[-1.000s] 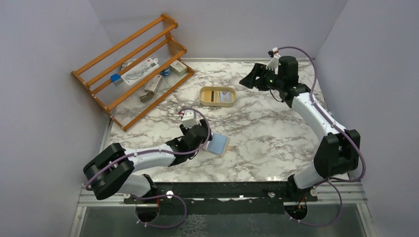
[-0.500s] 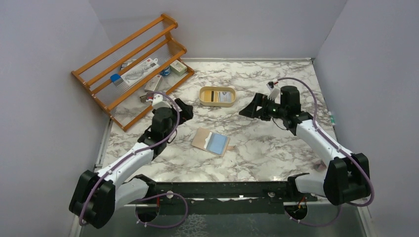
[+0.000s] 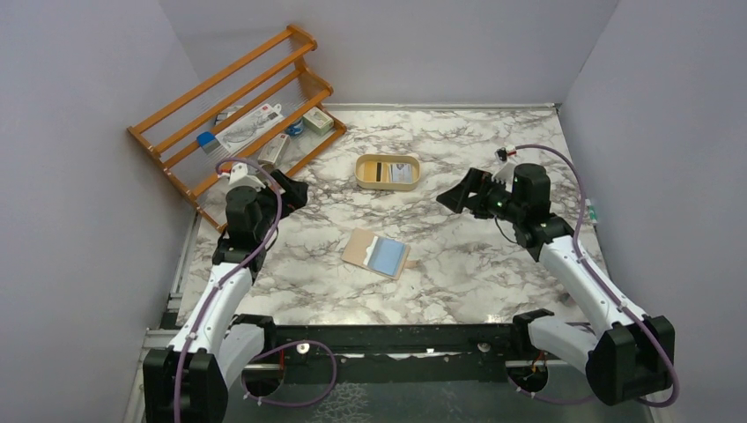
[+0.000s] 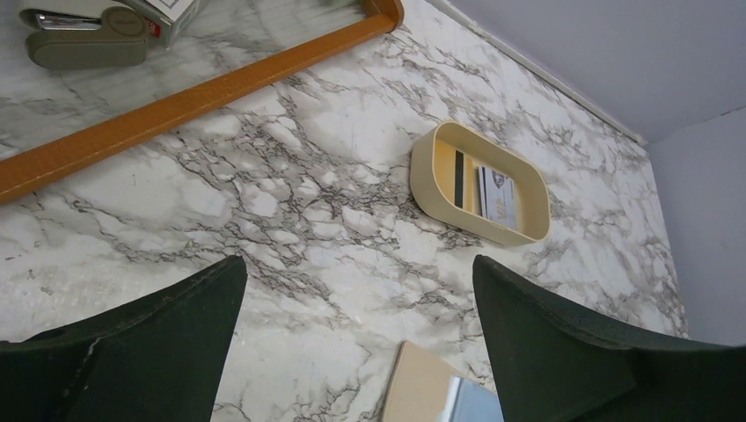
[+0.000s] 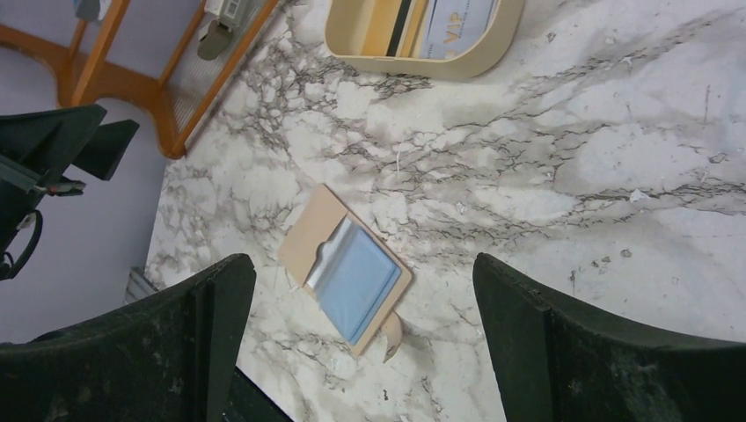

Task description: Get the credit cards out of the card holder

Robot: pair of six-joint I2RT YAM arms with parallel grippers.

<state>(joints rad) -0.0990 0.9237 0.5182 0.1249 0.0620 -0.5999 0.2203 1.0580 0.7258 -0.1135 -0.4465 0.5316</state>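
Card holder (image 3: 376, 254) open, flat, well apart from tray (image 3: 360, 172), rack (image 4: 176, 107); both jaws spread wide, empty.

I have the card holder (image 3: 357, 248) in the middle of the table (image 3: 493, 264), a blue pocket on its right half; behind it the tray (image 3: 388, 187) holds two cards (image 3: 403, 174), with the rack (image 3: 231, 95) at far left.

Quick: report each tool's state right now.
Left tool: open, holding nothing.
Right tool: open, holding nothing.
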